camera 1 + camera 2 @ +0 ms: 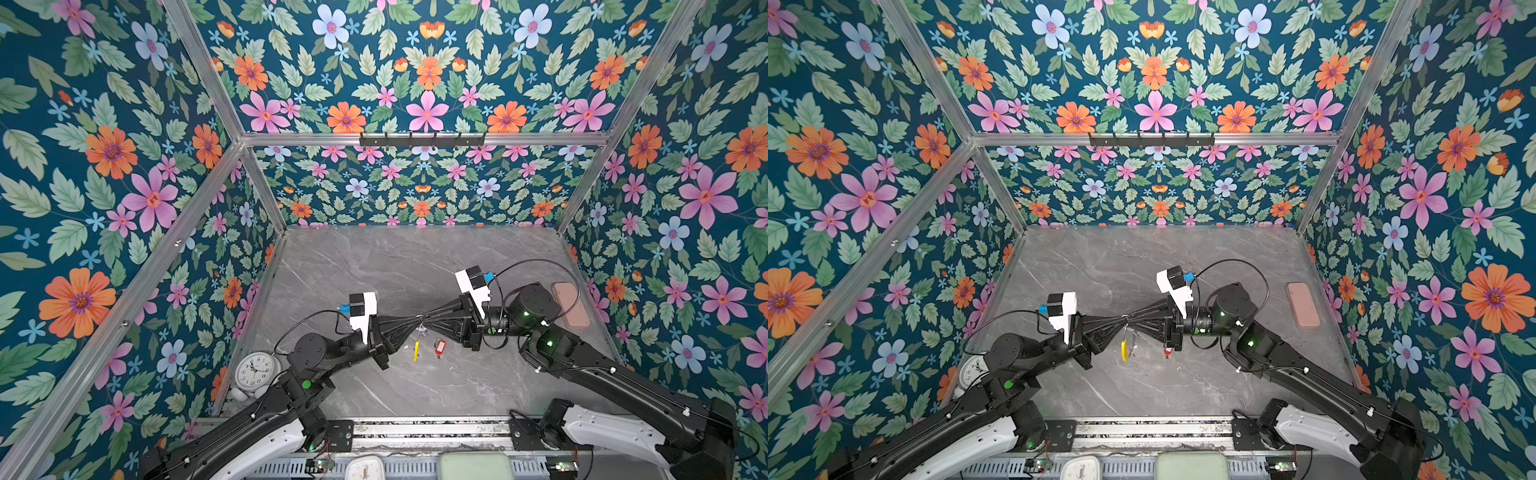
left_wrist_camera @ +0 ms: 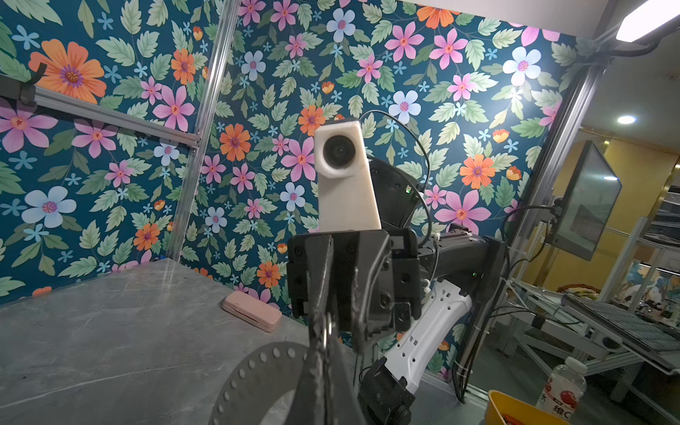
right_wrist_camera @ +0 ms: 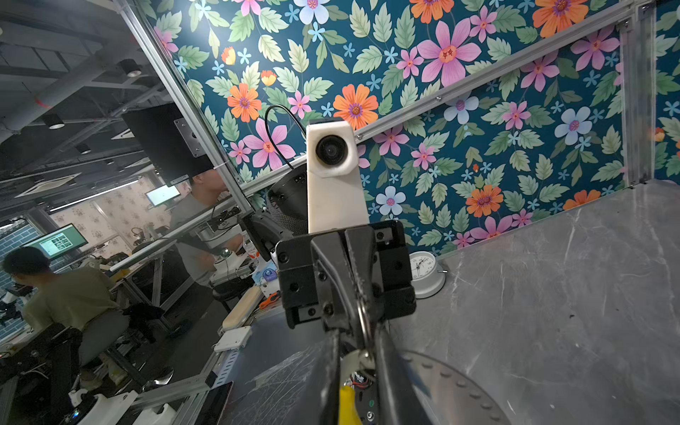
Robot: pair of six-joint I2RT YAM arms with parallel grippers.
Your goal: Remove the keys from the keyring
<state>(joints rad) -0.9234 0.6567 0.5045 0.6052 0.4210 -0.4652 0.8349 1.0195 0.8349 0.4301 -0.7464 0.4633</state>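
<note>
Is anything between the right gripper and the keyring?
Nothing visible. The right gripper has its tips at the keyring, which the left gripper holds above the table; the red-tagged key lies below.

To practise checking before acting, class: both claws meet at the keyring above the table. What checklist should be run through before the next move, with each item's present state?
1. Left claw shut on the keyring: ok.
2. Right claw gripping the ring: not yet, still closing.
3. Red-tagged key off the ring, lying on the table: ok.
4. Yellow-tagged key off the ring: not ok, it hangs below the claws.
5. Pink case and white clock away from the work spot: ok.
</note>
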